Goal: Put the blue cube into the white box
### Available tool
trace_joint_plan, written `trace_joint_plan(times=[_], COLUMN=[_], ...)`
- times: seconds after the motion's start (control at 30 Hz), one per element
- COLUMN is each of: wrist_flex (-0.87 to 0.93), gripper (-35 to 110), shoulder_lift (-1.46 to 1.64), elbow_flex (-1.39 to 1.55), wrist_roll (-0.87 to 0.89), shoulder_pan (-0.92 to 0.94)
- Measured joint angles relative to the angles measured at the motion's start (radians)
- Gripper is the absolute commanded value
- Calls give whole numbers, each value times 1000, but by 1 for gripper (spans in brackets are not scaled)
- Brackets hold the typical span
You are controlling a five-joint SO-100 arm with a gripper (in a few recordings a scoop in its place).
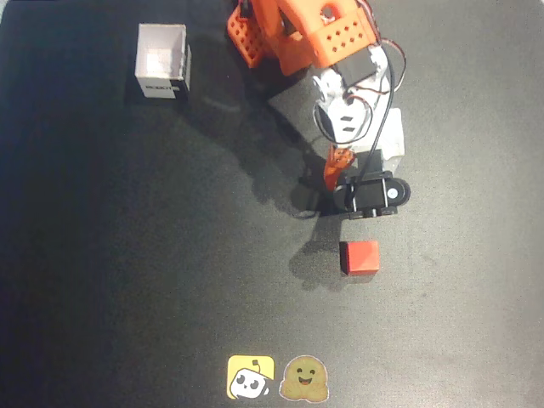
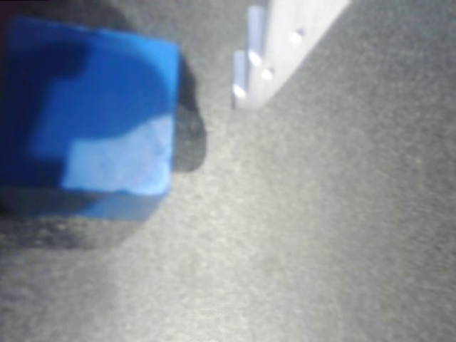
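Cardboard walls of the white box (image 1: 163,58) stand open-topped at the upper left of the overhead view, and you can see its pale floor with nothing lying on it; a dark printed label faces you on its near side. Take the red cube (image 1: 359,257) as your landmark: the box sits well apart from it, far up and to the left, while the orange arm (image 1: 306,34) reaches down from the top edge and ends with its gripper (image 1: 340,174) just above the cube, apart from it. From overhead, you cannot tell how the jaws stand, since the black motor housing (image 1: 371,194) and the white wrist part (image 1: 353,115) cover them. The blue cube (image 2: 92,117) is hidden under the arm from above; you find it in the wrist view, large and blurred at the upper left, cut off by the left edge, resting on the dark mat (image 2: 320,235) with shadow across its top. A pale finger (image 2: 274,50) with small holes shows at the top of that view, just beside the cube and not touching it. Two stickers (image 1: 276,377) lie below the red cube at the bottom edge.
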Motion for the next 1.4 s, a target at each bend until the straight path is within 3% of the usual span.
trace_joint_plan(times=[0.4,0.7,0.97,1.4], wrist_flex=[-100,-130,-126,331], gripper=[26,0,0,0], shoulder_lift=[-114,-130,-130,107], elbow_flex=[-28,-28,-23,-156], wrist_roll=[-6,26,35,-187], shoulder_pan=[23,23,28,224])
